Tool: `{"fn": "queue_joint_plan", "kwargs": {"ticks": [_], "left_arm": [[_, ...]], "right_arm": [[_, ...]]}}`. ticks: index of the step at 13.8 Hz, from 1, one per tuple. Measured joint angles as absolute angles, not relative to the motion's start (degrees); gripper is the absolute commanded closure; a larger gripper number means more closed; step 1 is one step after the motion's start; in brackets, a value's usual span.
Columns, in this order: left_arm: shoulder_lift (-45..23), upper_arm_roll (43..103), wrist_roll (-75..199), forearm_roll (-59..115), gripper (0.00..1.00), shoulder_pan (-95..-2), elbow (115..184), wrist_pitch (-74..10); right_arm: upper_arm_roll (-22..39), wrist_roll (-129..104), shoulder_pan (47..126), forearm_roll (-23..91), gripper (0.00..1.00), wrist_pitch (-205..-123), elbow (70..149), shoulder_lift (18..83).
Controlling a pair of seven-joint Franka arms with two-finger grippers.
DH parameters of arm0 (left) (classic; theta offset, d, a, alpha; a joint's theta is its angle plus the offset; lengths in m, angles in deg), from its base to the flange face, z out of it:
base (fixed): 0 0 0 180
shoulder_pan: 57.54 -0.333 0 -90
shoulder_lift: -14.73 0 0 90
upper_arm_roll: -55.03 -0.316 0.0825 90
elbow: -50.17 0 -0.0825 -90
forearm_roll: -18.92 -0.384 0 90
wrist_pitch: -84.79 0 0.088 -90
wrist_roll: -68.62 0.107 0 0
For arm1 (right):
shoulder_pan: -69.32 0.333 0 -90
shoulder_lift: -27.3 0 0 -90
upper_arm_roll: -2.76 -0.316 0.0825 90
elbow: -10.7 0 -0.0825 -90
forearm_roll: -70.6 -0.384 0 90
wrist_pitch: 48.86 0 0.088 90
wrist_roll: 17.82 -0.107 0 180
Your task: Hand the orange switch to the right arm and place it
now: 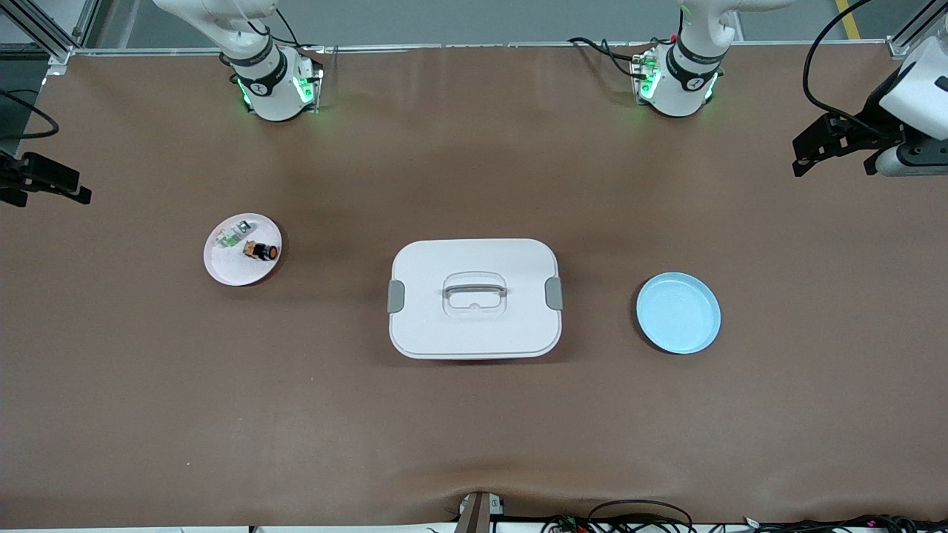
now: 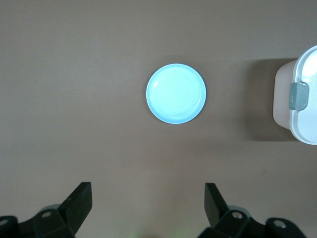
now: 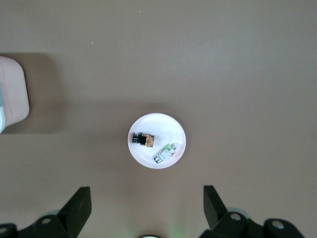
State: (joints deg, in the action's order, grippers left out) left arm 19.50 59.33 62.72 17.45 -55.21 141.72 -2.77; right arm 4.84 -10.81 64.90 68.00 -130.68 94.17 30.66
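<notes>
The orange switch [image 1: 261, 252] lies on its side on a small white plate [image 1: 226, 270] toward the right arm's end of the table, beside a clear-and-green part [image 1: 233, 235]. It also shows in the right wrist view [image 3: 143, 140], on the plate [image 3: 171, 130]. My right gripper [image 1: 44, 181] is open and empty, held high over the right arm's end of the table [image 3: 147, 194]. My left gripper [image 1: 822, 144] is open and empty, held high over the left arm's end [image 2: 147, 191]. Neither gripper touches anything.
A white lidded box [image 1: 429, 326] with grey latches and a handle stands mid-table; its edge shows in both wrist views [image 2: 302, 94] [image 3: 12, 94]. An empty light blue plate [image 1: 678, 312] lies toward the left arm's end [image 2: 176, 93].
</notes>
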Motion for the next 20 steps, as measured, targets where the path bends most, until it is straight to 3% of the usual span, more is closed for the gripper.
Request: {"fn": "queue_joint_plan", "kwargs": {"ticks": [20], "left_arm": [[18.97, 59.3, 62.75, 17.45, 0.0, -55.47, 140.06, -2.79]], "right_arm": [[6.41, -15.04, 65.88, 68.6, 0.0, -131.5, 94.4, 28.99]]}}
